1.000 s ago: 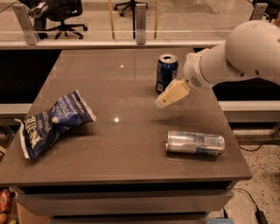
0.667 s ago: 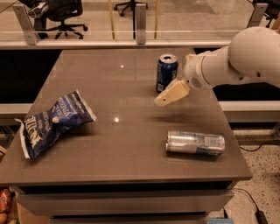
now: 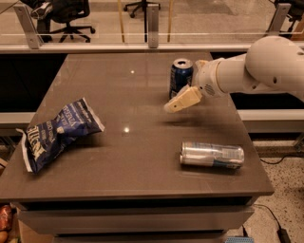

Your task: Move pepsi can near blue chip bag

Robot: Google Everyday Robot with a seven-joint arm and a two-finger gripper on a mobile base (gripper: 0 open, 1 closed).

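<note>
The pepsi can point(image 3: 180, 77) stands upright at the back right of the grey table point(image 3: 128, 156), dark blue with a silver top. The blue chip bag point(image 3: 58, 132) lies wrinkled at the table's left side, far from the can. My gripper point(image 3: 181, 101) comes in from the right on a white arm and hangs just in front of the can and slightly below it, its beige finger pointing left and down. It holds nothing that I can see.
A slim silver-and-pale-blue can point(image 3: 212, 154) lies on its side near the table's front right. A glass railing point(image 3: 152, 28) and office chairs point(image 3: 66, 14) stand behind the table. The table's right edge is close to the arm.
The gripper and arm stay almost in the same spot by the pepsi can. The cans and the bag have not moved.
</note>
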